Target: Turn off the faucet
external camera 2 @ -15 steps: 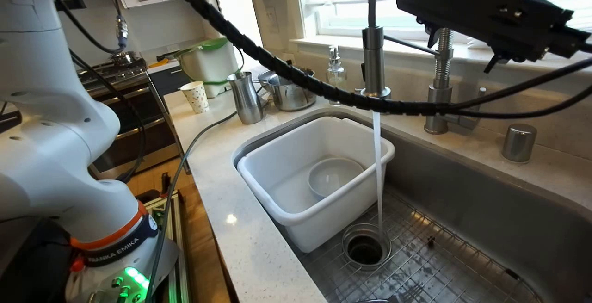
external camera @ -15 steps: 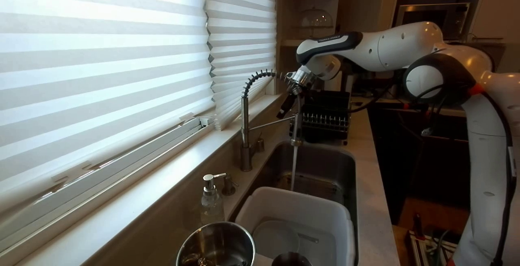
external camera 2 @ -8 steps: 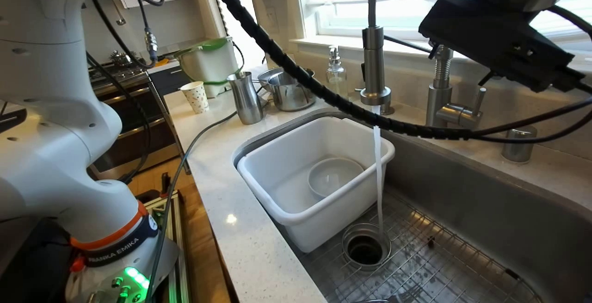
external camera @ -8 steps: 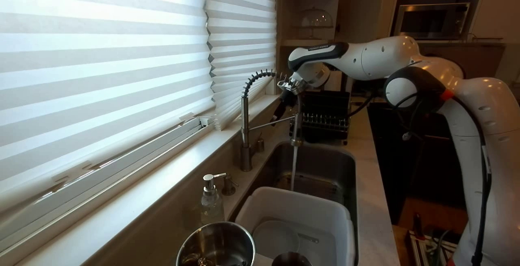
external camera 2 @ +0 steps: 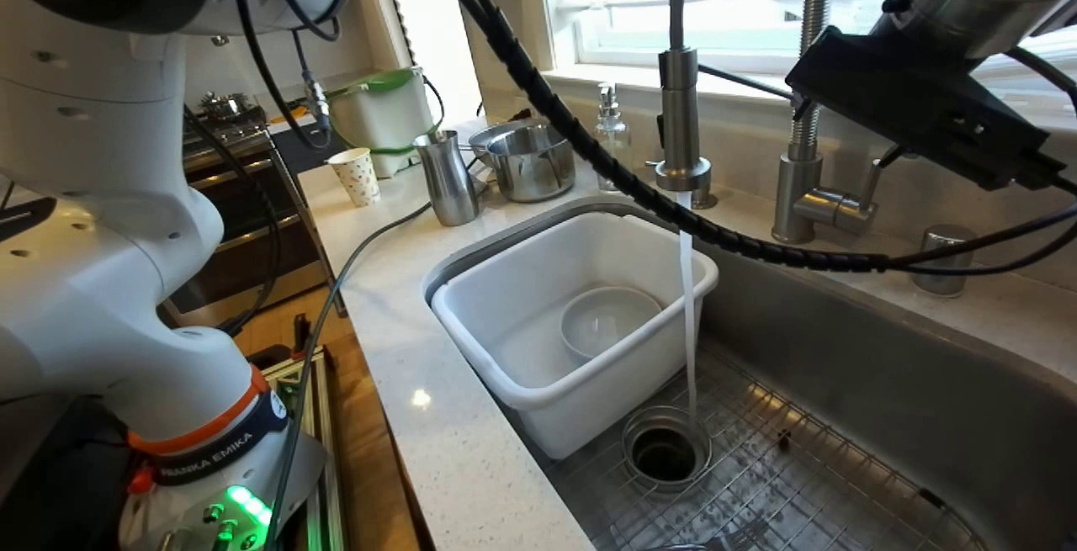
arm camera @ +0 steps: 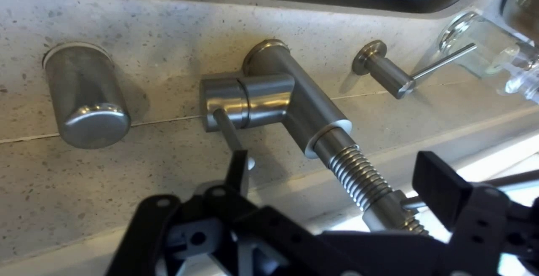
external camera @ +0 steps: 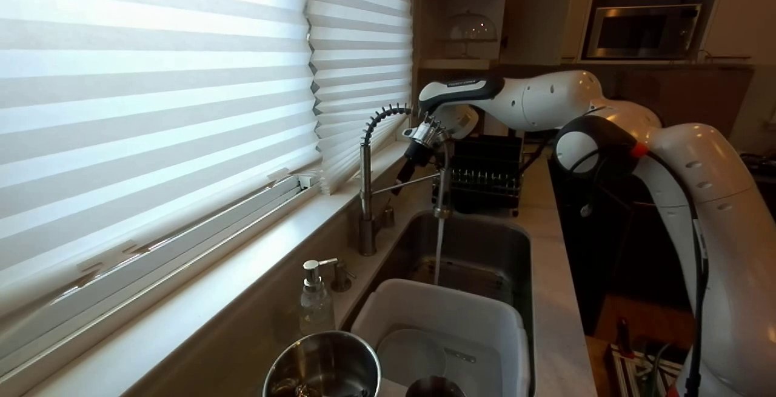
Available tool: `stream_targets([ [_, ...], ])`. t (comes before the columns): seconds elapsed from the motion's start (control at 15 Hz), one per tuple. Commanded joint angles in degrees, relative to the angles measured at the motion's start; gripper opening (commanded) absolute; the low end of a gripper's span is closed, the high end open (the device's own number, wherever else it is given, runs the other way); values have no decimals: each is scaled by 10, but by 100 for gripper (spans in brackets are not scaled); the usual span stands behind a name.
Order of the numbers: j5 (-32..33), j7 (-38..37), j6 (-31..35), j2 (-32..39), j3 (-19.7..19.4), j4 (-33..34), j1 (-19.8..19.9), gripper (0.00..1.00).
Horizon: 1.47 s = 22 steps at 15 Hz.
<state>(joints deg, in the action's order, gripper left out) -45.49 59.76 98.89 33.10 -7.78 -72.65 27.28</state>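
Observation:
The silver faucet (arm camera: 307, 103) shows in the wrist view with its stem, spring and side lever (arm camera: 228, 130). It also stands beside the sink in both exterior views (external camera: 366, 203) (external camera 2: 795, 189). Water (external camera 2: 690, 307) runs from its spray head (external camera 2: 681, 122) into the sink. My gripper (arm camera: 337, 162) is open and holds nothing. In the wrist view one finger overlaps the lever's tip, and the spring stem shows between the fingers; contact cannot be told. In an exterior view the gripper (external camera: 407, 173) hangs beyond the faucet stem, pointing down. Its fingers are mostly hidden in an exterior view by the black wrist housing (external camera 2: 917, 113).
A metal cylinder cap (arm camera: 86, 99) stands beside the faucet. A small pump (arm camera: 383, 69) and a glass soap bottle (arm camera: 484, 48) stand on the other side. A white tub (external camera 2: 505, 391) sits in the sink. A dish rack (external camera: 485, 173) stands behind. The window sill (external camera: 303, 209) runs alongside.
The arm has come down and the gripper has moved lower, closer to the faucet's lever. The faucet has not visibly moved and the water runs as before.

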Motion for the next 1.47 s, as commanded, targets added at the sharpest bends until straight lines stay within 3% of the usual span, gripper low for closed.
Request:
stream_targets([
  [0.0,-10,2,-13,31,19,38,16,100],
  [0.33,-14,5,-12,44,20,43,13,100],
  [0.87,-13,-21,-69,42,27,46,13,100],
  [1.4,-2,-11,-60,30,18,57,12,100],
])
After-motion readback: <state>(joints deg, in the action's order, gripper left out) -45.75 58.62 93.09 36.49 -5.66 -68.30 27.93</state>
